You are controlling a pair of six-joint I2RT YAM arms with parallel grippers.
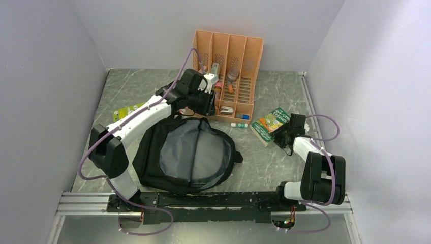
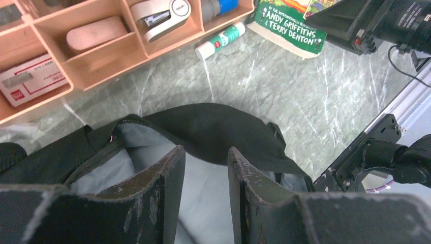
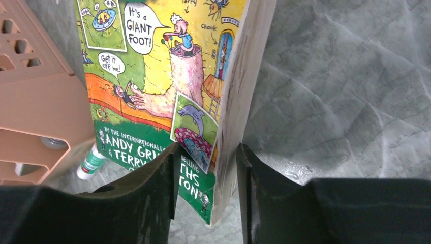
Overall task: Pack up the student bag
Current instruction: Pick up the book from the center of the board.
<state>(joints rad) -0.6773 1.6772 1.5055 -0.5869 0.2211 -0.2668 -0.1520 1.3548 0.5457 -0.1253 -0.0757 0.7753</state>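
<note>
The student bag (image 1: 193, 152), a large black backpack, lies unzipped in the middle of the table with its grey lining showing. My left gripper (image 1: 202, 108) hangs over the bag's far rim, next to the orange organiser. In the left wrist view its jaws (image 2: 204, 150) stand apart over the lining, with the black rim (image 2: 213, 127) just beyond the tips and nothing between them. My right gripper (image 1: 284, 133) is at a colourful green paperback book (image 1: 269, 124). In the right wrist view the book's (image 3: 152, 76) near corner sits between the jaws (image 3: 206, 147), with gaps still showing on both sides.
An orange slotted file organiser (image 1: 228, 56) stands at the back, holding a stapler (image 2: 160, 15) and other small items. A green-and-white glue stick (image 1: 240, 124) lies between organiser and book. A flat green item (image 1: 127, 111) lies at the left. The arms' metal rail (image 1: 203, 201) runs along the near edge.
</note>
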